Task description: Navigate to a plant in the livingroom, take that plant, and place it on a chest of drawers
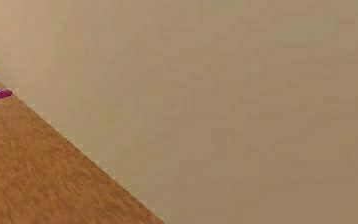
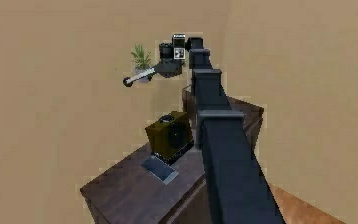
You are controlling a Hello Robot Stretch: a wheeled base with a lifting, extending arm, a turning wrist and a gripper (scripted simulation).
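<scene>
Arm side view: gripper point(image 2: 133, 80) holds plant point(image 2: 139, 52) clear above chest of drawers point(image 2: 117, 188); dark box point(image 2: 170, 138) on top.

Forward view close on tan wall point(image 1: 237, 100); arm side view down over dark cabinet point(image 2: 125, 187)

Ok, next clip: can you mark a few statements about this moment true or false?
1. The dark square arm reaches out over a dark wooden cabinet. True.
2. The green leafy plant stands on the cabinet's top. False: it hangs at the gripper, clear of the top.
3. A dark boxy object with yellowish edges sits on the cabinet. True.
4. The forward view shows grey carpet. False: a brown wooden floor meets a beige wall.
</scene>
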